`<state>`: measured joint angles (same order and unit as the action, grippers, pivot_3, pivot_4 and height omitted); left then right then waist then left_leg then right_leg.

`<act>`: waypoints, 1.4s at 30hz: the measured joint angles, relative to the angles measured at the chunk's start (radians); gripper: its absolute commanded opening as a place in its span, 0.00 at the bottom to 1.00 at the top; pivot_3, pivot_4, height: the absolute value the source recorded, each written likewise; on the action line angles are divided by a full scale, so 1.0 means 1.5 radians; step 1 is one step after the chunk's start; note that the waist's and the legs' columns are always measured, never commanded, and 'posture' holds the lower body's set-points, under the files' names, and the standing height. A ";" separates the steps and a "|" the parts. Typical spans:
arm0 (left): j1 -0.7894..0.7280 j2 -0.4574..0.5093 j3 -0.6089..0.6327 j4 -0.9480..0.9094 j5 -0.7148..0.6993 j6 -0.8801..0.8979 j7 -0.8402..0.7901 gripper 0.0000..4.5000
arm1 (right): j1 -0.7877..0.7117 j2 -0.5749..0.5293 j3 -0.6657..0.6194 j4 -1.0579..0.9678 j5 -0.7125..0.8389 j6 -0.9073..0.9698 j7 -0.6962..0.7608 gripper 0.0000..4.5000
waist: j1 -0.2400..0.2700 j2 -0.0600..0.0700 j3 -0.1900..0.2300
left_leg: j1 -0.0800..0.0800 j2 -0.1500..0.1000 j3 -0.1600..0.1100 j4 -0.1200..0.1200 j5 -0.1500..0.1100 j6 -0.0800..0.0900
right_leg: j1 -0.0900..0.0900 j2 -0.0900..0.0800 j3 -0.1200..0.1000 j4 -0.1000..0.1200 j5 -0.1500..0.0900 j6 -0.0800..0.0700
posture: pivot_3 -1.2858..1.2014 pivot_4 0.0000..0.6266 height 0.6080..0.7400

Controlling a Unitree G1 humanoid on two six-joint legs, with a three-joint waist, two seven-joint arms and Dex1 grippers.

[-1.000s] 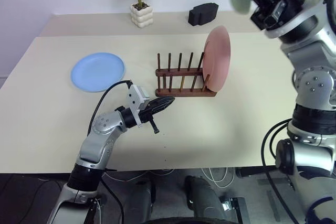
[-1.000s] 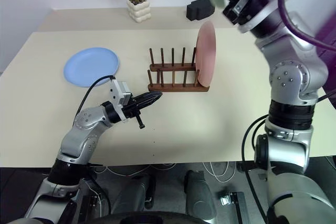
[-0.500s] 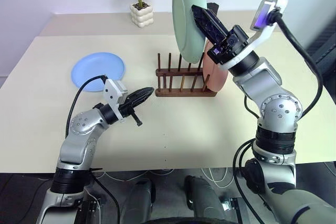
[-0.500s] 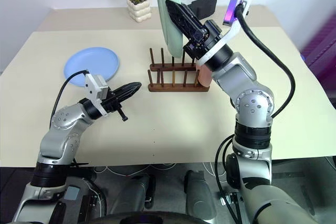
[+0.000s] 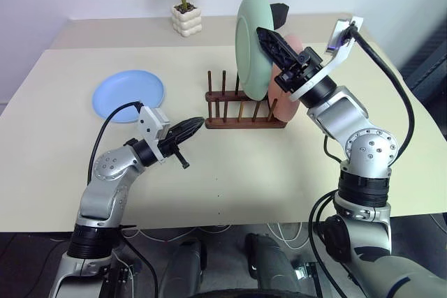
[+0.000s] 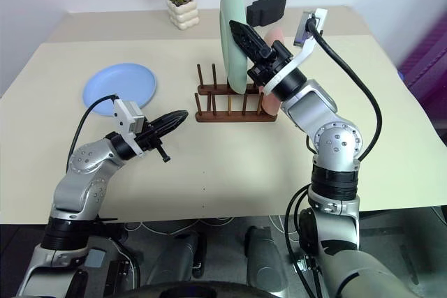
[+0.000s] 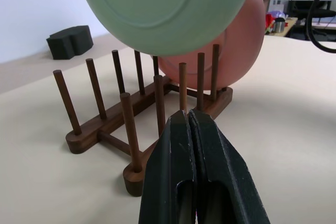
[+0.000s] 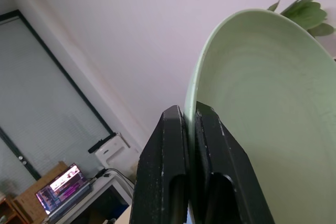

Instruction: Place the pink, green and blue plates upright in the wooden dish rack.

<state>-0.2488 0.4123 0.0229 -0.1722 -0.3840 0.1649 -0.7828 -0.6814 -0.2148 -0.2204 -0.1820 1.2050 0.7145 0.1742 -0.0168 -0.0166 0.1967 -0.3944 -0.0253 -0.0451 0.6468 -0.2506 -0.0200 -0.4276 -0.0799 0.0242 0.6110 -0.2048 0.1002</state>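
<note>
Here, in the left eye view, the right gripper [image 5: 271, 38] pinches the rim of the green plate [image 5: 253, 41] and holds it upright above the wooden dish rack [image 5: 244, 111]. The pink plate [image 5: 285, 100] stands upright in the right end of the rack, behind the green one. The blue plate [image 5: 129, 95] lies flat on the table [image 5: 293, 172], well apart to the left of the rack. The left gripper [image 5: 192, 127] hovers just left of the rack, its fingers pressed together and holding nothing.

In the left wrist view, the closed fingers [image 7: 178, 166] point at the rack pegs, and the green plate hangs above them.

In the right wrist view, the two fingers [image 8: 168, 171] clamp the green rim between them.
</note>
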 measured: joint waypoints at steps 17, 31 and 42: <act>0.000 -0.002 -0.005 -0.007 0.000 0.001 0.005 0.00 | 0.005 0.014 -0.020 0.046 0.001 0.016 -0.045 0.01 | -0.001 0.000 0.000 | 0.000 0.000 0.000 0.000 0.000 0.000 | 0.000 0.000 0.000 0.000 0.000 0.000 | 0.52 0.24 0.93; 0.000 -0.003 -0.007 -0.013 0.000 0.002 0.012 0.00 | 0.005 0.015 -0.026 0.050 -0.002 0.024 -0.046 0.01 | -0.001 0.000 0.000 | 0.000 0.000 0.000 0.000 0.000 0.000 | 0.000 0.000 0.000 0.000 0.000 0.000 | 0.52 0.24 0.93; 0.000 -0.003 -0.007 -0.014 0.000 0.002 0.013 0.00 | 0.005 0.015 -0.027 0.053 -0.004 0.026 -0.040 0.64 | -0.001 0.000 0.000 | 0.000 0.000 0.000 0.000 0.000 0.000 | 0.000 0.000 0.000 0.000 0.000 0.000 | 0.52 0.24 0.93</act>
<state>-0.2489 0.4077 0.0121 -0.1930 -0.3836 0.1686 -0.7637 -0.6740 -0.1915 -0.2608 -0.1028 1.1991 0.7536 0.1146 -0.0177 -0.0164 0.1968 -0.3951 -0.0252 -0.0450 0.6464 -0.2506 -0.0200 -0.4283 -0.0798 0.0241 0.6104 -0.2051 0.1001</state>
